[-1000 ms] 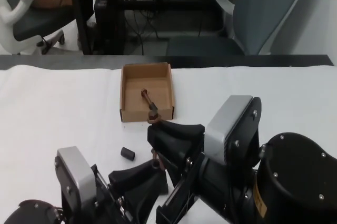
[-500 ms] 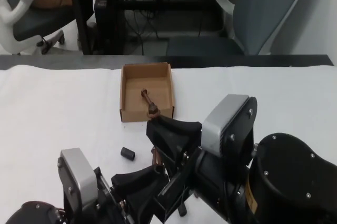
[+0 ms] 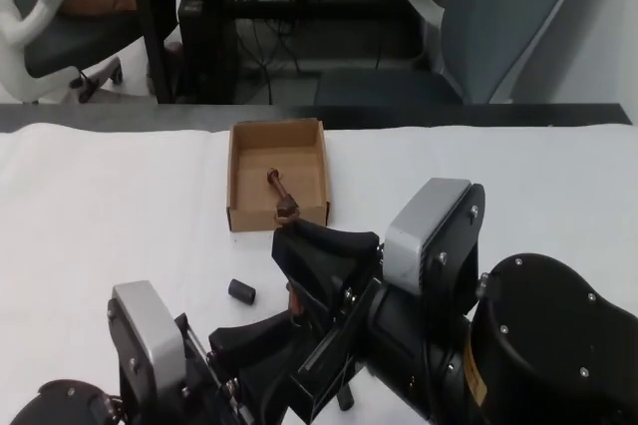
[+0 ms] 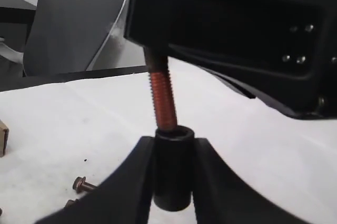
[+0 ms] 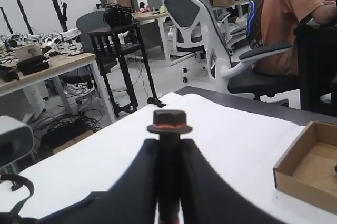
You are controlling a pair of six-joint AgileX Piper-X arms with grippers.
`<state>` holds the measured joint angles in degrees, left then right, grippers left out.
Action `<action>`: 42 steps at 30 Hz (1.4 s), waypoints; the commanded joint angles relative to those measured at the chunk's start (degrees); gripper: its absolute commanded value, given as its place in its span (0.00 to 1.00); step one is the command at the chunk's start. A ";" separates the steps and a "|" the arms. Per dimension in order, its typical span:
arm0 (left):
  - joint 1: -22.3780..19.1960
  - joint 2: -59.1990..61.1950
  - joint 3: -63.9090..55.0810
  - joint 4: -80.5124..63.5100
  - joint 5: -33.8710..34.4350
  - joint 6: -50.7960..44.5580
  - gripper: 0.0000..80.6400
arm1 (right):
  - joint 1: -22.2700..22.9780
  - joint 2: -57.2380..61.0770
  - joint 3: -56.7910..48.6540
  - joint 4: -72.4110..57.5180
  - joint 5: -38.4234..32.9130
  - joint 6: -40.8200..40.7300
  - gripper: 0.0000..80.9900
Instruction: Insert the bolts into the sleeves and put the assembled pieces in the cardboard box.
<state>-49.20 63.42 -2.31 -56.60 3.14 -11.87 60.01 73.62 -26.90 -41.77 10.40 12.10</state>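
Note:
My left gripper (image 4: 172, 182) is shut on a black sleeve (image 4: 173, 170), held upright. A copper bolt (image 4: 162, 103) stands above it with its threaded tip at the sleeve's mouth. My right gripper (image 5: 167, 174) is shut on that bolt, whose flanged head (image 5: 169, 122) rises above the fingers. In the high view both grippers meet low in the middle, where the bolt (image 3: 295, 298) shows between them. The cardboard box (image 3: 242, 164) sits further back with one assembled piece (image 3: 280, 195) inside. Another black sleeve (image 3: 240, 291) lies on the cloth left of the grippers.
Loose bolts (image 4: 81, 184) lie on the white cloth below the held sleeve. The bench's far edge (image 3: 319, 116) runs behind the box, with office chairs beyond it. Bare cloth lies to the left and right of the box.
The right arm has shifted slightly left and lower, bringing the bolt down onto the sleeve. The left gripper has barely moved.

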 commanded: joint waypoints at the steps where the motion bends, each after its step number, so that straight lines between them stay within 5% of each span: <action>1: -0.02 -0.15 -0.66 -2.78 -0.46 2.04 0.02 | -0.04 0.13 -0.42 -0.57 -0.43 0.85 0.00; 14: 0.50 -0.15 -1.50 -2.90 -6.94 3.24 0.02 | 1.10 0.13 -0.27 0.05 -1.23 0.99 0.00; 23: 4.83 -0.10 -2.93 -4.32 -3.14 2.84 0.02 | 2.37 0.13 -0.27 0.77 -2.12 0.77 0.00; 25: 4.81 -0.10 -2.93 -4.08 -3.14 2.84 0.02 | 2.37 -0.02 -0.42 0.77 -4.16 2.41 0.12; 29: 4.81 -0.10 -2.93 -4.60 -3.14 2.84 0.02 | 2.37 -0.02 -0.43 1.36 -2.50 7.45 0.70; 31: 4.81 -0.10 -2.93 -5.34 -3.14 2.84 0.02 | 2.37 -0.02 -0.43 2.44 -0.65 8.71 0.86; 37: 6.69 -0.10 -2.93 -5.81 -3.14 3.24 0.02 | 2.37 -4.32 -0.43 14.93 1.39 8.51 0.70; 42: 14.73 -0.38 -3.55 -4.24 -0.95 4.02 0.02 | 2.00 -11.62 -1.69 41.23 2.55 15.12 0.67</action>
<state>-37.93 63.40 -4.69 -59.37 -0.37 -8.81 62.24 64.77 -27.35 -13.40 12.42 24.35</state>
